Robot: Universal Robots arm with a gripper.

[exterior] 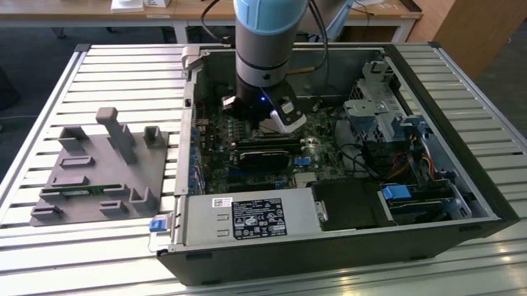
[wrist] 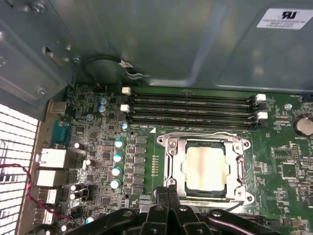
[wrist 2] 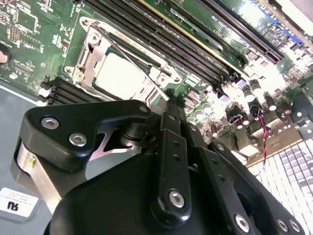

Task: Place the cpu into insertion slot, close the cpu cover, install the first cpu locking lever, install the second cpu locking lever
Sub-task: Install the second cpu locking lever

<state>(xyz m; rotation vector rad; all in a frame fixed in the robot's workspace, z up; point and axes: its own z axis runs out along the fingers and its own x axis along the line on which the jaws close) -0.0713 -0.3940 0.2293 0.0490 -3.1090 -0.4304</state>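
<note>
Gripper (exterior: pixel 276 126), exterior view: carried on a vertical arm (exterior: pixel 263 37) that drops straight down into the open computer case (exterior: pixel 461 185), hovering low over the green motherboard (exterior: pixel 218 166) near the case's far wall; case walls stand on all sides, a drive cage (exterior: pixel 374 105) lies toward the exterior view's right, and a grey fixture tray (exterior: pixel 99 169) sits on the slatted table (exterior: pixel 123 68) well apart toward the exterior view's left. Second wrist view: gripper (wrist 2: pixel 168 98) with black fingers (wrist 2: pixel 171 127) drawn narrow, tips together and holding nothing, poised just beside the corner of the insertion slot (wrist 2: pixel 88 54); cpu (wrist 2: pixel 120 73) lies seated flat in that slot, pale face showing through the cut-out of the cpu cover (wrist 2: pixel 146 90), which lies down over it. Long black memory slots (wrist 2: pixel 161 39) run just beyond the socket. First wrist view: gripper (wrist: pixel 168 193) tips meet at the socket's near edge; cpu (wrist: pixel 206 169) sits square inside the cpu cover (wrist: pixel 171 166), with open board around and the memory slots (wrist: pixel 193 110) between socket and case wall.
</note>
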